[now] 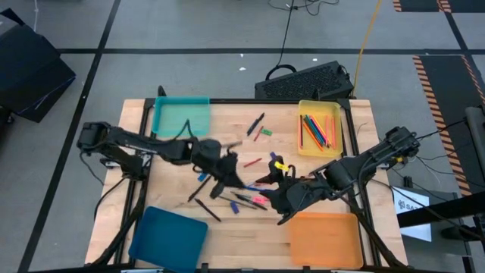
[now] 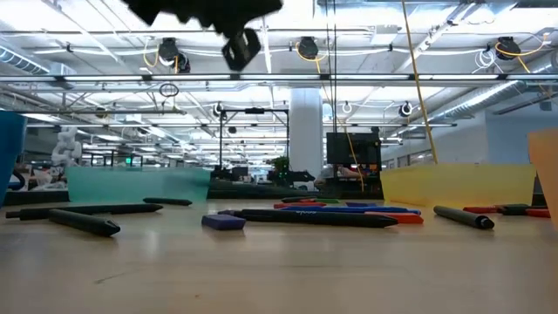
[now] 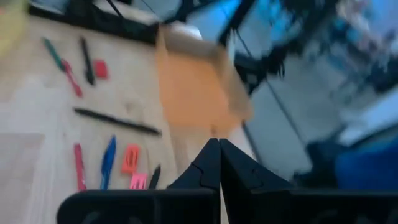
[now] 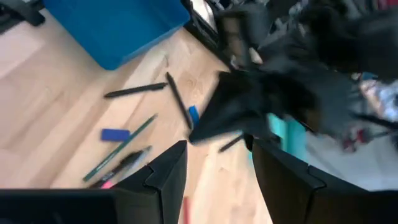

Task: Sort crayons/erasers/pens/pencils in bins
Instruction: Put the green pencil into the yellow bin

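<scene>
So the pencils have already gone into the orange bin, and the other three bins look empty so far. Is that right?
Not quite. The pencils lie in the yellow bin at the table's far right, not the orange one. The high view shows this: the orange bin, the teal bin and the dark blue bin all look empty, as you said of the rest.

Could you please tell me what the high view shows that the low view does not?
Only the high view shows all four bins' insides: pencils fill the yellow bin, while the teal bin, dark blue bin and orange bin look empty. Only the low view shows the room's ceiling. Both show pens scattered across the table.
</scene>
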`<state>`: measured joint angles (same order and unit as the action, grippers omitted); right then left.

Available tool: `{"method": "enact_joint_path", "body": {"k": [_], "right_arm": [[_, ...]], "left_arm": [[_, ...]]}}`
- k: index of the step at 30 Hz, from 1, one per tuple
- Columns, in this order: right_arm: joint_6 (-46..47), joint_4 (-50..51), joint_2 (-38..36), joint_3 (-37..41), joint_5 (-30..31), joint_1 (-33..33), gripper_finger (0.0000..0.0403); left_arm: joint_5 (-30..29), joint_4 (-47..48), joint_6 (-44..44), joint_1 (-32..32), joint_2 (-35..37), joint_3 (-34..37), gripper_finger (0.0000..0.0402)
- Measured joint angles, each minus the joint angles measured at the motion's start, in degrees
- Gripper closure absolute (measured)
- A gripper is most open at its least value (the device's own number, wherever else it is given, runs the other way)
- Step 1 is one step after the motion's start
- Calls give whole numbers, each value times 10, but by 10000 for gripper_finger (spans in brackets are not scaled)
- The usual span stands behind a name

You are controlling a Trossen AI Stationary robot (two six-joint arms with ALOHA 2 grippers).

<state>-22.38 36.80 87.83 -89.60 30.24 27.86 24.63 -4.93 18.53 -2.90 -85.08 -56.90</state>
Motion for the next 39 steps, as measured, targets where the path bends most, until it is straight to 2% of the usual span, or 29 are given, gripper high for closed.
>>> {"method": "enact_joint_path", "body": {"k": [5,8,14,19,23,26,33,39], "right_arm": [[-48,-2,-2,0,-7,0,229],[-63,-12,-2,12,-46,-1,229],[-63,-17,-2,40,-64,7,229],[-36,-23,-2,50,-64,16,229],[-21,-22,-2,51,-64,15,229],[-11,-23,-2,51,-64,12,229],[37,-23,-2,51,-64,10,229],[38,-23,-2,51,-64,-2,229]], "left_arm": [[-46,89,13,7,12,-63,399],[-89,148,-17,-11,12,-70,391],[-187,191,-90,-80,12,-39,367],[-236,196,-109,-116,12,24,308],[-237,139,-109,-121,12,102,255],[-238,56,-131,-120,12,160,235],[-232,-98,-198,-108,-17,248,248],[-222,-171,-241,-94,-94,257,265]]}}
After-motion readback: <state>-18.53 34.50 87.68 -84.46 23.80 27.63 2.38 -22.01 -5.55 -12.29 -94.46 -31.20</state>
